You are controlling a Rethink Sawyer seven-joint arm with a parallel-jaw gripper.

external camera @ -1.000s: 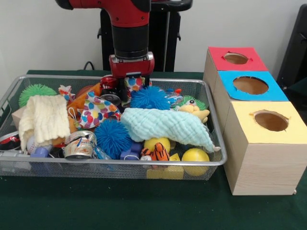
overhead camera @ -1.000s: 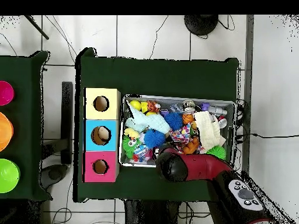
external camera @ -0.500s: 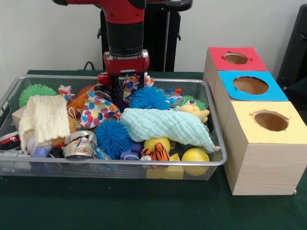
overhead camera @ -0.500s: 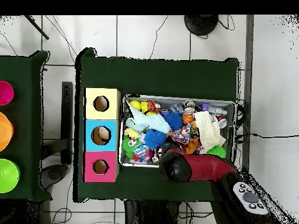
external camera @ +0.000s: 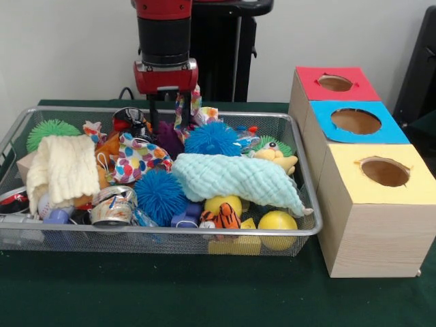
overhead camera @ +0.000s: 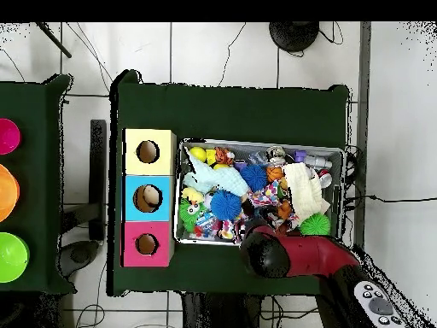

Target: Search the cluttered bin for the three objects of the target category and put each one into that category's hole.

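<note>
End effector (external camera: 167, 112) hangs over the bin's (external camera: 300, 163) far side, open and empty, a dotted wrapper (external camera: 192, 109) still in the clutter.

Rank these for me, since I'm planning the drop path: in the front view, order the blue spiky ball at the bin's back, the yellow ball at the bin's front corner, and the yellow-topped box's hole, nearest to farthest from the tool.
1. Blue spiky ball, just beside the tool, toward the boxes.
2. Yellow ball, at the bin's front corner.
3. Yellow-topped box's hole, outside the bin.
</note>
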